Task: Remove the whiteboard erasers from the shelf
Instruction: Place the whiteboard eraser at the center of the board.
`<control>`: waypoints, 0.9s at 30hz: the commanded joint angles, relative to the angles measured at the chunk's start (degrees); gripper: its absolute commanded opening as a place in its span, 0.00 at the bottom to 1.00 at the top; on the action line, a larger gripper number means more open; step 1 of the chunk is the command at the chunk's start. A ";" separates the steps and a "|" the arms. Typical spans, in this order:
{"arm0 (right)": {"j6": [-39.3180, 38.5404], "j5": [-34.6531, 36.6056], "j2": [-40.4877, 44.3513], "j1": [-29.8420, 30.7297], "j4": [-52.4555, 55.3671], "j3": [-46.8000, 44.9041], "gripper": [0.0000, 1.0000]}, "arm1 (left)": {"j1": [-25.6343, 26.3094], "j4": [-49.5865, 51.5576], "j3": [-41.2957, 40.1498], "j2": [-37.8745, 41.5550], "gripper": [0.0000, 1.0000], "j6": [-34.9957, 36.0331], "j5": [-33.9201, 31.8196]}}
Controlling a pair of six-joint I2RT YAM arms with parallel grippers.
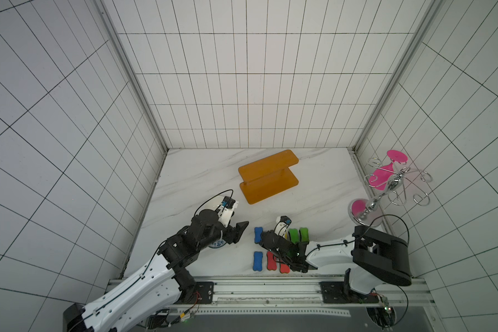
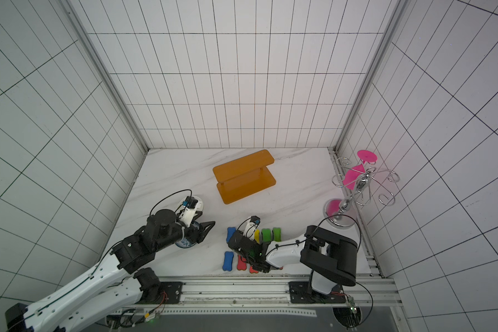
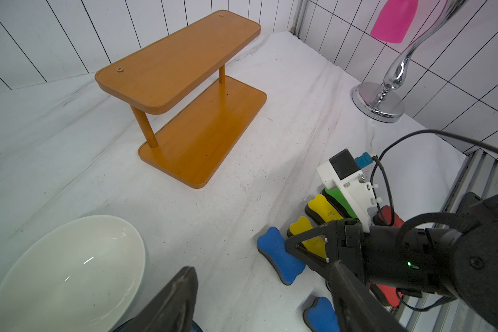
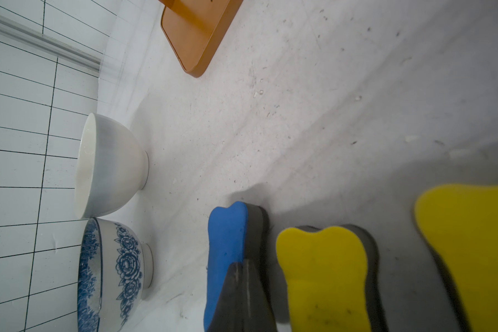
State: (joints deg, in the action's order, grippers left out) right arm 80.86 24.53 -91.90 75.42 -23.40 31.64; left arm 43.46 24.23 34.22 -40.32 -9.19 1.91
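the right pincer (image 1: 261,238) has its two black fingers pressed tight together with nothing between them. in the right wrist view the tips hang over one end of a blue bone-shaped foam eraser with a dark underside (image 4: 227,244); whether they touch it i cannot tell. just beside that one, under the pincer's body, lie a yellow foam eraser of the same shape (image 4: 322,273) and a second yellow eraser (image 4: 472,244), then two green foam erasers (image 1: 293,234) next to the pincer's wrist. back toward the arm's base, a second blue eraser (image 1: 258,260) and two red foam erasers (image 1: 270,260) lie near the table's front rail. all of these rest on the white marble-look table top (image 1: 199,178).

across from the right pincer's tips, the left pincer (image 1: 243,232) hangs with its fingers spread wide and nothing held. the first blue eraser lies between the two pincers. beneath the left pincer's arm stands a white ceramic bowl with a blue flower pattern (image 4: 118,273), with a plain white bowl (image 3: 69,273) just beside it.

farther ahead of both pincers stands the orange two-tier wooden shelf (image 1: 268,175), well apart from the erasers. farthest off, past the right arm's elbow, stands a chrome wire rack with pink discs (image 1: 372,204).
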 commanded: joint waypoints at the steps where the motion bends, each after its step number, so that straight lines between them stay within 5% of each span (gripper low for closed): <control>1: 0.82 -1.25 -1.00 0.95 1.65 -0.51 0.00 | 0.22 -1.00 -0.29 0.76 0.76 0.06 -0.76; 27: 0.86 1.23 1.49 2.48 3.82 -1.07 0.07 | 0.22 -1.55 -0.51 0.68 0.76 -1.71 -2.75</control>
State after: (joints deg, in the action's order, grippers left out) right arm 81.71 24.71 -91.26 77.38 -21.10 31.64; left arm 43.46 24.18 34.15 -39.77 -10.74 -0.23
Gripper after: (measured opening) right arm 0.071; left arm 0.764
